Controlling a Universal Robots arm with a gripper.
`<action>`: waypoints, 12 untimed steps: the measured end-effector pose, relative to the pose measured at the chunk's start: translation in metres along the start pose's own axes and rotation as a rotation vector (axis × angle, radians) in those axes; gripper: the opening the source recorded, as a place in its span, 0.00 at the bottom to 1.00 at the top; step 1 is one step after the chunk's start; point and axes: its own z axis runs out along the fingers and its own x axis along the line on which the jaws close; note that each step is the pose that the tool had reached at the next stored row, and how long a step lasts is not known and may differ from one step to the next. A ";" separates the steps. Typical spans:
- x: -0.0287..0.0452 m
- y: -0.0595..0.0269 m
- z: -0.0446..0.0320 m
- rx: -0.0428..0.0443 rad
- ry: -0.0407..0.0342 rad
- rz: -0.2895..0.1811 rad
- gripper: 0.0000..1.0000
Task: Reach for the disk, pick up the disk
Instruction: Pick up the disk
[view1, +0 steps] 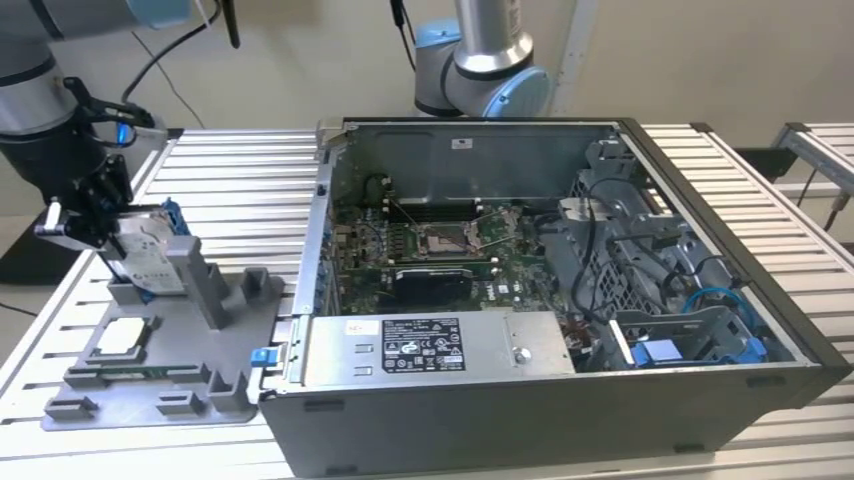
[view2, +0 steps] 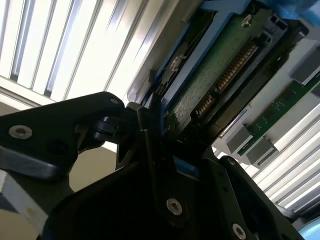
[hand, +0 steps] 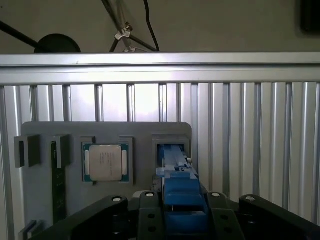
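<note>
At the exterior view's left, the end effector (view1: 120, 232) hangs from the arm over the disk (view1: 155, 262) and pinches it. In the first wrist view the black fingers (hand: 150, 207) sit tight against both sides of the disk's bright blue frame. In the second wrist view one finger presses the edge of that frame, beside the green circuit board on the disk's back.

The disk stands on edge, leaning a little, with its white label turned toward the exterior camera. Its lower end is at the upright slot of a gray fixture tray (view1: 160, 405); I cannot tell whether it rests in the slot or has cleared it.

A small square silver chip (view1: 120, 338) lies flat in a pocket of the same tray, near the slot, and a thin green memory stick (view1: 140, 373) lies along the tray just beyond the chip.

The tray sits on the slatted aluminum bench (view1: 240, 170). Just beside it, toward the exterior view's right, an open computer case (view1: 534, 425) lies on its side with its mainboard exposed. A blue bay piece (view1: 661, 352) sits inside the case. Behind the case stands a second arm (view1: 481, 70).
</note>
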 end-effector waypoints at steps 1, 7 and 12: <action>0.0000 0.0000 -0.0005 -0.0001 0.0001 0.000 0.00; -0.0002 0.0001 -0.0076 -0.0002 0.0002 0.000 0.00; -0.0005 0.0002 -0.0181 -0.0001 0.0003 0.000 0.00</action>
